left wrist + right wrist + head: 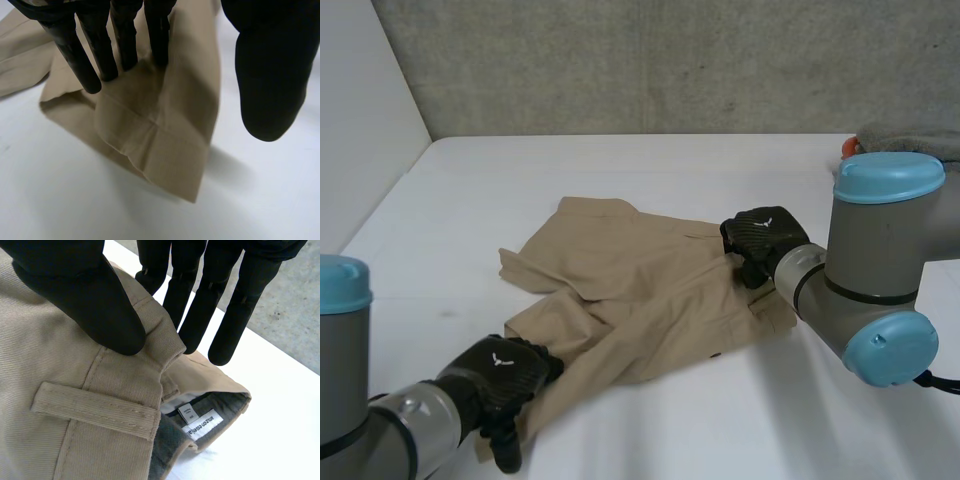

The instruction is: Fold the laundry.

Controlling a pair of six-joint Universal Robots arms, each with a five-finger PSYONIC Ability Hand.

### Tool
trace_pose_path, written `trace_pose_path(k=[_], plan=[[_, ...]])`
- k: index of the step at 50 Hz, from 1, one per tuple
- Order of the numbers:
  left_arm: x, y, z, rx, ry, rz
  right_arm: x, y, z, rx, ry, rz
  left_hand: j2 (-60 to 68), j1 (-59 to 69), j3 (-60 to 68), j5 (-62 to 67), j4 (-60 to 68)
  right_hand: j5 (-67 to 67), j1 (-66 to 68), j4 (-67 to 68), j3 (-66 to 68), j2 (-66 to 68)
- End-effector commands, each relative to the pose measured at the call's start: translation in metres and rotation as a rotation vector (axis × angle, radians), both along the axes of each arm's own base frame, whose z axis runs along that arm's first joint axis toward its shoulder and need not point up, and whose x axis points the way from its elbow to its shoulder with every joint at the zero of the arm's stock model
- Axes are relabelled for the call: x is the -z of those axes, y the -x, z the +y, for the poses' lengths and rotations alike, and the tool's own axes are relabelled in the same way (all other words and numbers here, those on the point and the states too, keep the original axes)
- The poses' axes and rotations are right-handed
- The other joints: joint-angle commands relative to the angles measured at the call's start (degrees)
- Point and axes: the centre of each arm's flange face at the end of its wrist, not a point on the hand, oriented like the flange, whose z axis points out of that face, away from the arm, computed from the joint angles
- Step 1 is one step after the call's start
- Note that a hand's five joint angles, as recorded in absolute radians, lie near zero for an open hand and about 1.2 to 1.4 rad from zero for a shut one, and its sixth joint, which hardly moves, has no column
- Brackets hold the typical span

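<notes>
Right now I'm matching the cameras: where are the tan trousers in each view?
Head view: tan trousers spread mid-table, between the left hand and right hand.
Left wrist view: a leg hem at the left hand's fingertips.
Right wrist view: the waistband, pinched by the right hand's thumb and fingers.
Shared landmark: the white table under the cloth.

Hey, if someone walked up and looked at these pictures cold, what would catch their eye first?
A pair of tan trousers lies rumpled in the middle of the white table. The right robot hand pinches their waistband between thumb and fingers, where a white label shows inside. The left robot hand rests straight fingers on a leg hem at the table's near side.
</notes>
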Motion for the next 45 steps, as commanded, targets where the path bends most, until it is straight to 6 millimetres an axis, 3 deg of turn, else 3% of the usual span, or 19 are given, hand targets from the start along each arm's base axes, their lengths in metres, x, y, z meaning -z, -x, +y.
trace_pose_path(k=[1,7,8,10,14,17,23,26,29,34,37,45], plan=[[0.017,0.004,-0.027,-0.082,0.117,-0.073,0.001,0.003,0.000,0.006,-0.006,0.008,5.1,4.7,5.0,6.0,5.6,11.5,14.8,11.4,11.7,13.0],[0.026,0.015,-0.032,-0.071,0.164,-0.086,-0.003,0.006,0.005,0.004,-0.008,0.010,25.4,25.0,25.3,26.3,26.0,11.5,14.8,11.4,11.7,13.0],[0.028,0.018,-0.031,-0.060,0.162,-0.089,-0.003,0.007,0.008,-0.004,-0.009,0.018,42.1,41.7,42.0,43.0,42.7,11.5,14.8,11.4,11.7,13.0],[0.029,0.019,-0.030,-0.048,0.158,-0.096,-0.004,0.008,0.013,-0.023,-0.011,0.039,58.0,57.6,57.9,58.9,58.6,11.5,14.8,11.4,11.7,13.0],[0.025,0.019,-0.027,-0.024,0.162,-0.106,-0.002,0.016,0.037,-0.140,-0.024,0.188,58.0,57.6,58.0,59.0,58.6,11.5,14.8,11.4,11.7,13.0],[0.007,0.018,-0.017,0.021,0.197,-0.099,-0.004,0.035,0.062,-0.259,-0.022,0.376,58.0,57.6,58.0,59.0,58.6,11.5,14.8,11.4,11.7,13.0],[-0.010,0.003,0.028,0.218,0.101,-0.204,0.002,0.088,0.123,-0.533,-0.085,0.755,58.0,57.6,58.0,59.0,58.6,11.5,14.8,11.4,11.7,13.0],[-0.015,-0.001,0.038,0.282,0.057,-0.229,-0.002,0.093,0.125,-0.567,0.002,0.800,58.0,57.6,58.0,59.0,58.6,11.5,14.8,11.4,11.7,13.0],[-0.019,-0.002,0.040,0.326,0.018,-0.233,-0.004,0.087,0.124,-0.530,0.043,0.730,58.0,57.6,58.0,59.0,58.6,11.5,14.8,11.4,11.7,13.0],[-0.032,0.011,0.012,0.303,0.121,-0.190,-0.008,0.079,0.103,-0.438,0.061,0.629,58.0,57.6,58.0,59.0,58.6,11.5,14.8,11.4,11.7,13.0],[-0.041,0.024,-0.017,0.260,0.216,-0.162,-0.015,0.072,0.087,-0.374,0.082,0.552,58.0,57.6,58.0,59.0,58.6,11.5,14.8,11.4,11.7,13.0],[-0.059,0.066,-0.117,0.162,0.514,-0.071,-0.028,0.052,0.031,-0.162,0.218,0.373,58.0,57.6,58.0,59.0,58.6,11.5,14.8,11.4,11.7,13.0]])
